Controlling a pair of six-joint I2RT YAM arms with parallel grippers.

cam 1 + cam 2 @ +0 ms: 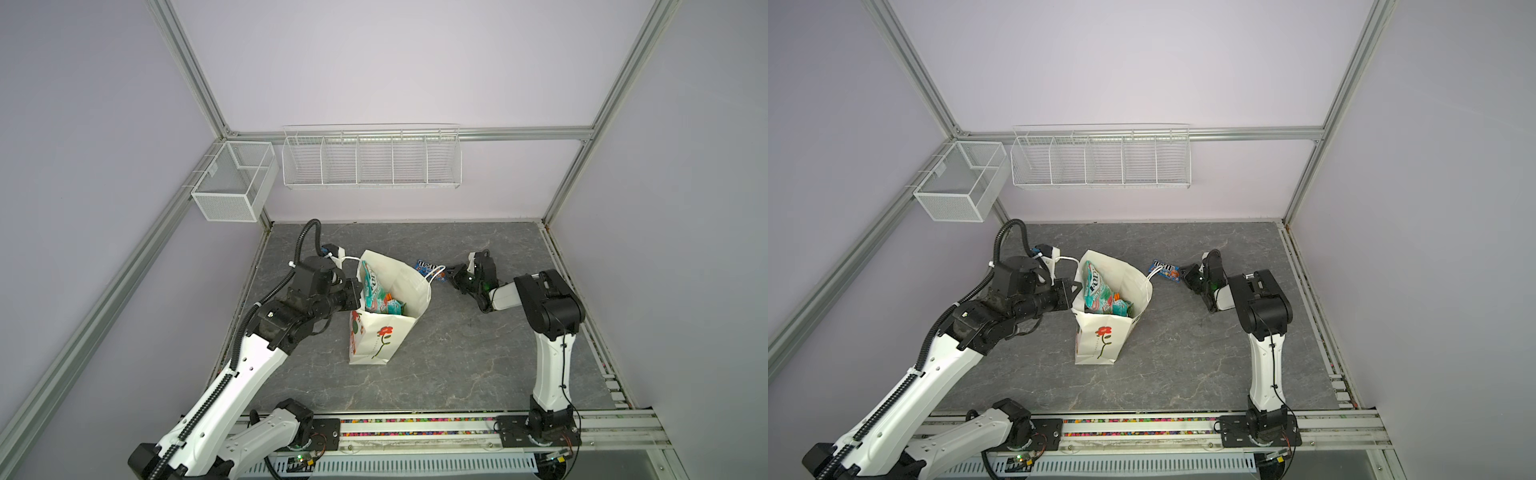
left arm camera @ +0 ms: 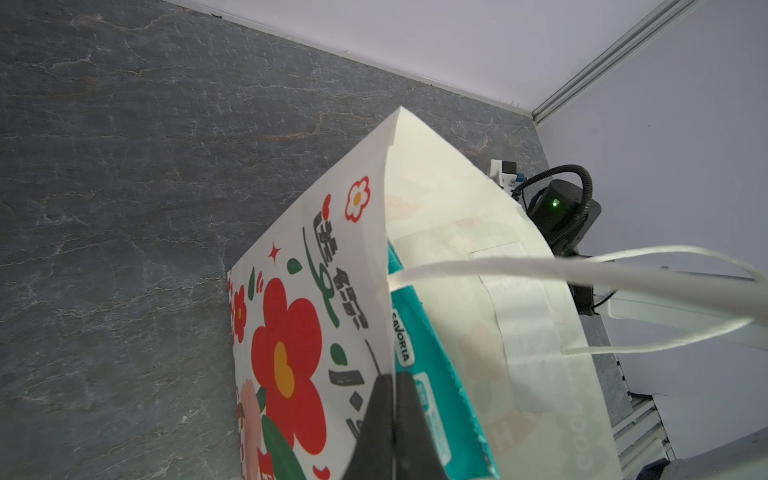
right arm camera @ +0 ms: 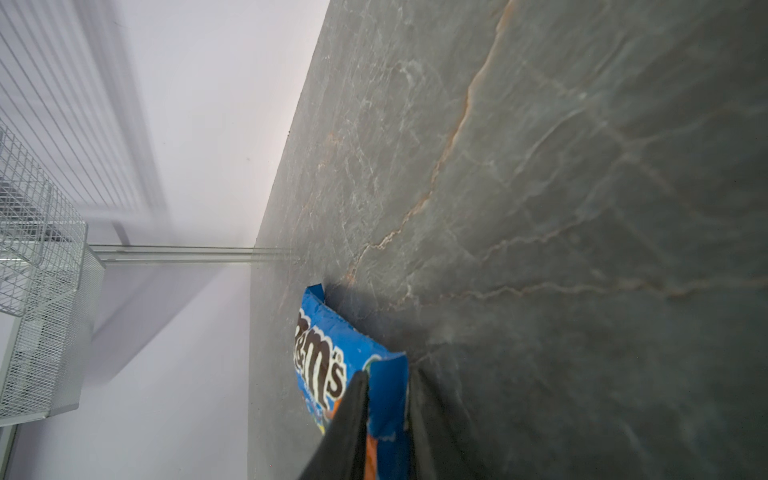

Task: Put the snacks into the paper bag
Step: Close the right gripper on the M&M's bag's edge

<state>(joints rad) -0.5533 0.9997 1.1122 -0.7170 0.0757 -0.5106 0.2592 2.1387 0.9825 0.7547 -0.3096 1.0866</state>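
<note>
Two grips are on, as far as you can see. The left gripper is pinched on the side wall of the paper bag at the rim, one jaw outside on the print and one inside, which props the mouth open. The teal bag sits inside the bag, just past the inner jaw and against that wall. The right gripper has the short end of the M&M's pack between its jaws, and they look clamped on it. Most of the pack sticks out ahead of the fingertips, tilted up off the table with shadow under it. The bag mouth is near, ahead of the right gripper, and a cord handle arcs in front of the pack in a top view. Expect the pack to be light, with slick, crinkly film and loose contents that shift, so an end hold will probably let it droop and swing. The flat end seal is likely your best purchase, since the film is doubled there and nothing gets crushed. The bag is thin paper that is light and creases easily, so it should tip or drag if you pull with the left. Watch for the handle snagging the pack on the way over the rim.
</note>
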